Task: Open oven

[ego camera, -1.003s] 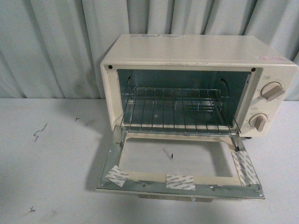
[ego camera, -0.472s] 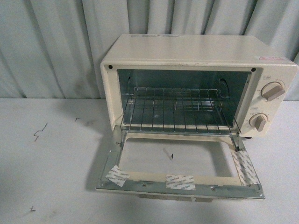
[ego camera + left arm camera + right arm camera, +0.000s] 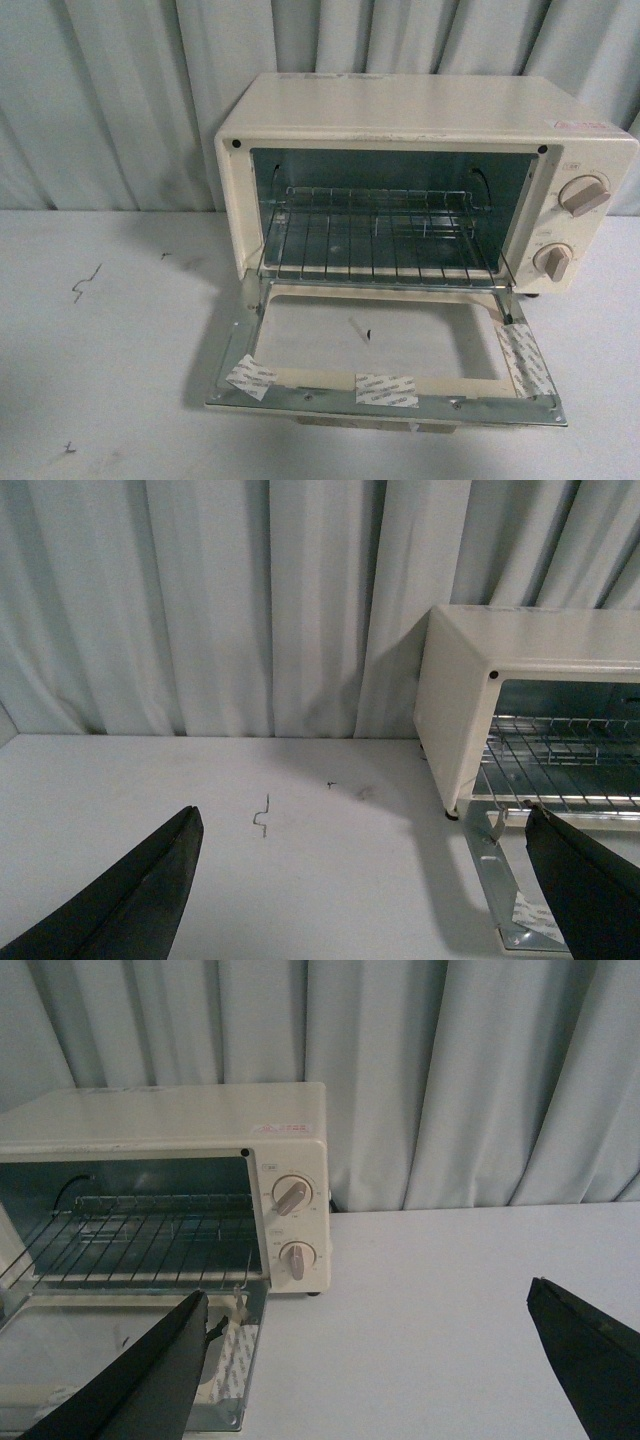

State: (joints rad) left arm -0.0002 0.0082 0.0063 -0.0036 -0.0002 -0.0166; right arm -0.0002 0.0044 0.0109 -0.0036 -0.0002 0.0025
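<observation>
The cream-white oven (image 3: 420, 110) stands on the white table at the middle right of the front view. Its glass drop door (image 3: 385, 355) lies folded down flat in front, and the wire rack (image 3: 375, 240) shows inside. Two beige knobs (image 3: 582, 195) sit on its right panel. Neither arm shows in the front view. My left gripper (image 3: 370, 880) is open and empty, over the table beside the oven's left side (image 3: 450, 700). My right gripper (image 3: 370, 1360) is open and empty, over the table to the right of the oven (image 3: 180, 1120).
A grey curtain (image 3: 110, 90) hangs close behind the table. Small dark scratch marks (image 3: 85, 283) lie on the table surface left of the oven. White tape strips (image 3: 386, 389) stick to the door's inner frame.
</observation>
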